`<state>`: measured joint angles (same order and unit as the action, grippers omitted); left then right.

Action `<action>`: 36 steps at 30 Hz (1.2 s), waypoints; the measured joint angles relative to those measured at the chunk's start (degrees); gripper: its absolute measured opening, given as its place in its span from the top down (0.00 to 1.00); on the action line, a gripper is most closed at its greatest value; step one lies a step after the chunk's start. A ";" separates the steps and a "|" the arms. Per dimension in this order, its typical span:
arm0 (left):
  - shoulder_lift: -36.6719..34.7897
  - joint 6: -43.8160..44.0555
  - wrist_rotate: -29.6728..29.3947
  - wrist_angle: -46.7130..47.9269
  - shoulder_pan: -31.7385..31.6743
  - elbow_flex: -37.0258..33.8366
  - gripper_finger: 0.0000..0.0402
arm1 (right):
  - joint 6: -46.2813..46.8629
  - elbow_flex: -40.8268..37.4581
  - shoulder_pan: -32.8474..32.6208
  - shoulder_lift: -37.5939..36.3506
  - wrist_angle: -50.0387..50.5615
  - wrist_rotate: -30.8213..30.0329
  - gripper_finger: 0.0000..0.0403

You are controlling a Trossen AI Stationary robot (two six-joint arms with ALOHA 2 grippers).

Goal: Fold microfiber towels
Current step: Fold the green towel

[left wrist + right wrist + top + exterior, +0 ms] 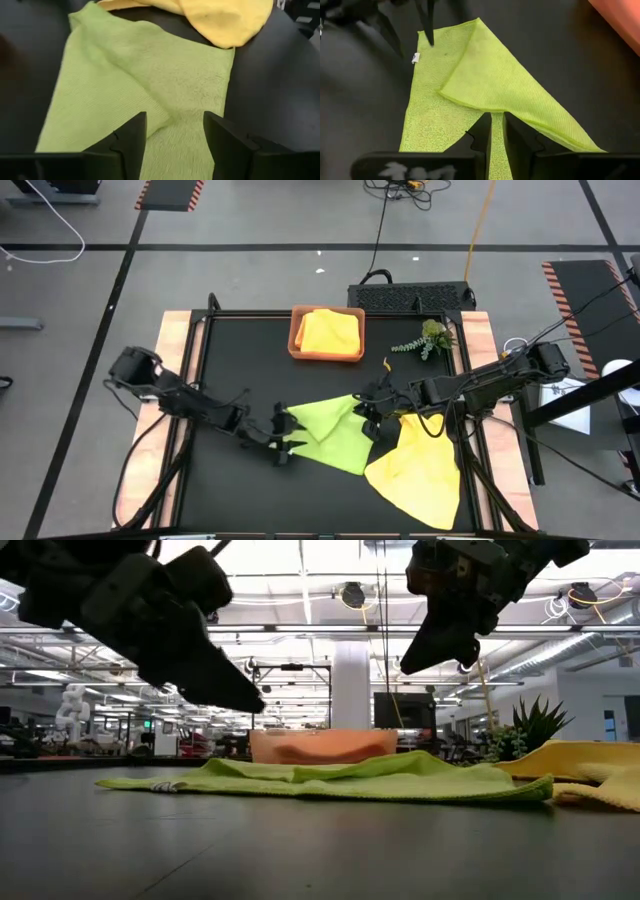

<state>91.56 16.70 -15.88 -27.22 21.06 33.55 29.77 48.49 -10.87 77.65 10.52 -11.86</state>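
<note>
A lime green towel lies on the black table at the middle, with one corner folded over itself. A yellow towel lies to its right, overlapping its edge. Another yellow towel lies folded in the orange tray at the far side. My left gripper is open above the green towel's left end. My right gripper is shut and empty above its right end. In the low view both grippers hang clear of the cloth. The blue and orange towels are out of view.
A small green plant sprig lies at the far right of the table. Wooden borders line the table's left and right sides. Bare black table shows at the left and the near side.
</note>
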 joint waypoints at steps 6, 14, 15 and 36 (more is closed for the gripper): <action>7.60 -4.97 -1.15 5.45 1.41 7.77 0.50 | 0.01 0.00 0.00 0.00 0.00 -0.01 0.90; 14.87 -7.57 -7.50 17.17 1.99 18.23 0.51 | -0.01 0.02 0.00 0.00 0.01 -0.02 0.90; 15.43 -7.57 -7.67 17.40 1.79 18.89 0.51 | -0.06 0.02 0.00 0.00 0.02 -0.02 0.90; 16.22 -5.67 -6.66 18.93 -1.11 19.31 0.51 | -0.51 0.07 -0.09 0.00 0.55 -0.02 0.90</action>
<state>107.79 11.03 -22.53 -8.29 19.94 52.86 29.27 48.56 -10.96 77.65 11.07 -11.88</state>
